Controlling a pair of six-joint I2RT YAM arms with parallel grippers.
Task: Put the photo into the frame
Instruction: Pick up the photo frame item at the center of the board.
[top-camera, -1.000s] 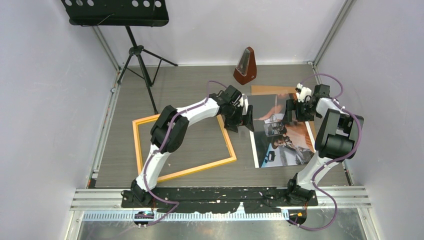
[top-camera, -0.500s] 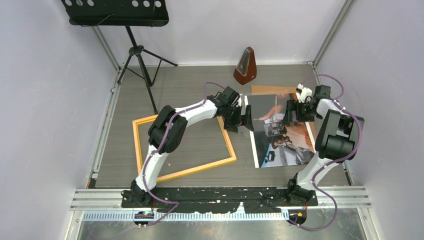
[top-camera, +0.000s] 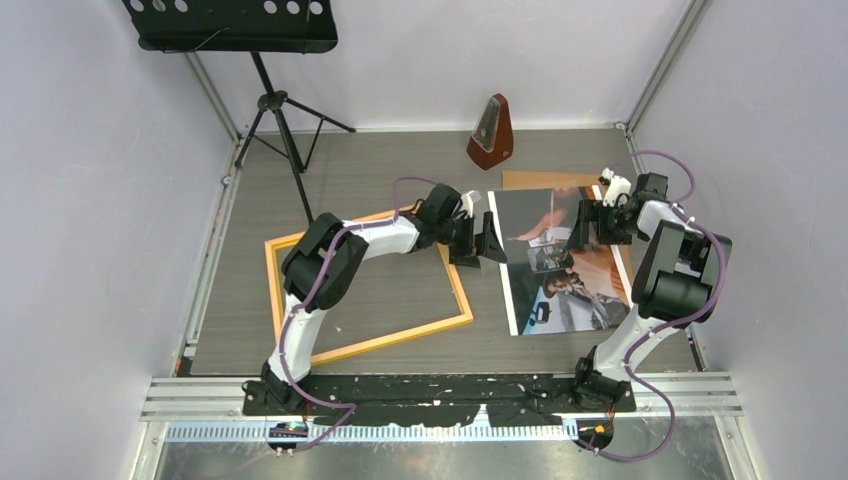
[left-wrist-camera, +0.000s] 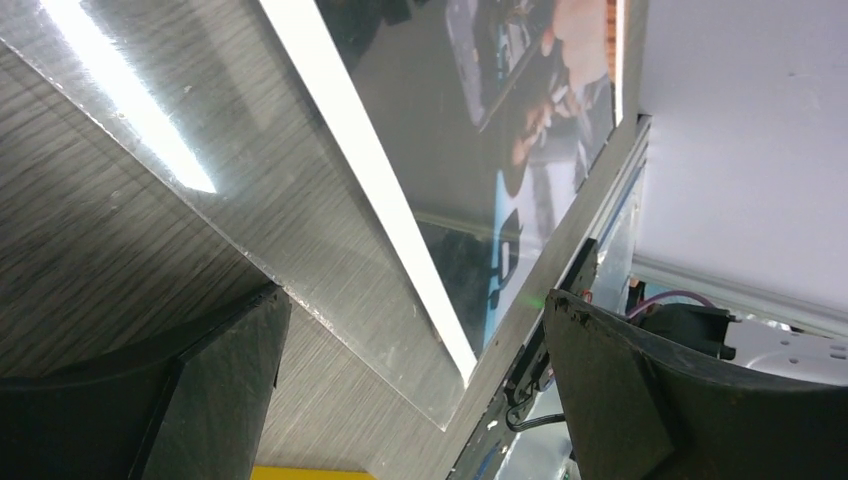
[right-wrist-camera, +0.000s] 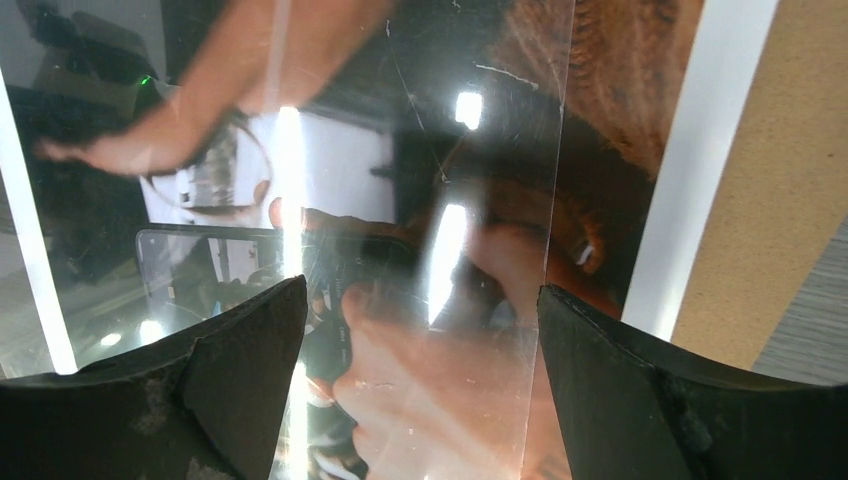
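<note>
One photo (top-camera: 565, 265), one frame (top-camera: 272, 295), two grippers counted. Photo laid flat under right gripper (top-camera: 582, 225), left edge at left gripper (top-camera: 487, 243) — both spread, nothing grasped. Frame seen left of left gripper. Clear sheet (left-wrist-camera: 250, 170) over photo — shown only by wrist views.

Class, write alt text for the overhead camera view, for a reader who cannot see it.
Seen from above, the left gripper hovers at the left edge of the photo on a grey table, the right gripper over its far half, both open. The empty yellow frame lies to the left.
</note>
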